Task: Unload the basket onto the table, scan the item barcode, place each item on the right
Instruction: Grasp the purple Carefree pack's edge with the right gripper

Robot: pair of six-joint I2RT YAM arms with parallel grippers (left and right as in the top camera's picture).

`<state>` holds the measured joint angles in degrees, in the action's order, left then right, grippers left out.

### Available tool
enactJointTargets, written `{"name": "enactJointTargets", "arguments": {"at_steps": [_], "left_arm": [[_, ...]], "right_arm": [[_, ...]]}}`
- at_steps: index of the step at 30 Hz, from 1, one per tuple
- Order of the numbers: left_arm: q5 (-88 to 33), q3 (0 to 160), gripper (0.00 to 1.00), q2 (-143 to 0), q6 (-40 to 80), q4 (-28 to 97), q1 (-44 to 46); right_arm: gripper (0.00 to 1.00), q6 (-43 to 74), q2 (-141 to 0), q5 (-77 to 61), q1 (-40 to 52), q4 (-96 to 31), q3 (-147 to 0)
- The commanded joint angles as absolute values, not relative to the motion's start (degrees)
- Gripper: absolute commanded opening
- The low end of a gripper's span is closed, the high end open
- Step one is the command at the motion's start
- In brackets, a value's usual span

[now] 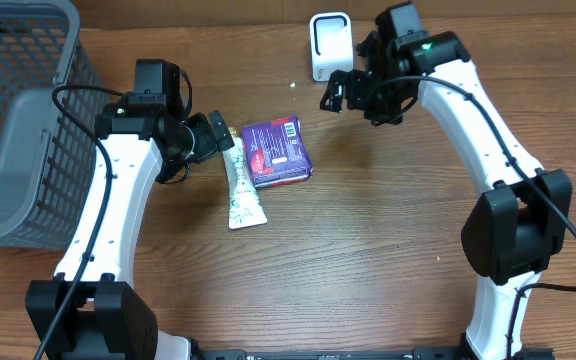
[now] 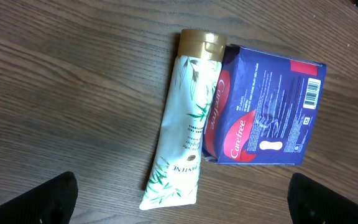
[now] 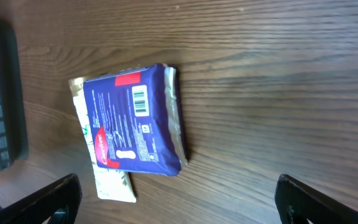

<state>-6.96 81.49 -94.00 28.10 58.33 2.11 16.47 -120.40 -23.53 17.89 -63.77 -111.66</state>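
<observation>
Left gripper (image 1: 215, 138) and right gripper (image 1: 336, 93): jaws apart, empty. Grasp purple pack (image 1: 278, 155) by its edges; keep barcode (image 1: 290, 130) uncovered toward far scanner (image 1: 330, 45).

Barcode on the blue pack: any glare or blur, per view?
Overhead: blue pack small, barcode bars not resolved. Left wrist: sharp, even light, barcode clear. Right wrist: barcode visible, slightly soft, sheen on the wrapper edge.

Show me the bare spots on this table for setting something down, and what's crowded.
Free: the wide table stretch bordered by the left arm, right arm, tube and purple packet. Crowded: tube and packet touch beside the left gripper; the scanner sits close to the right gripper.
</observation>
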Motion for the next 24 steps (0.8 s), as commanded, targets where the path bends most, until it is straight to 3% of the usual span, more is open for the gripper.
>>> {"name": "enactJointTargets", "arguments": {"at_steps": [1, 13, 24], "left_arm": [[-7.46, 82.54, 1.0, -94.5, 27.86, 58.26, 1.89], [-7.46, 82.54, 1.0, -94.5, 27.88, 58.26, 1.89], [-7.46, 82.54, 1.0, -94.5, 27.88, 58.26, 1.89]], "right_arm": [[1.0, 16.47, -119.63, -23.14, 19.77, -61.52, -109.75], [1.0, 24.14, -119.66, -21.02, 23.57, -49.6, -102.28], [1.0, 24.47, -119.66, -21.06, 23.66, -48.36, -101.21]]}}
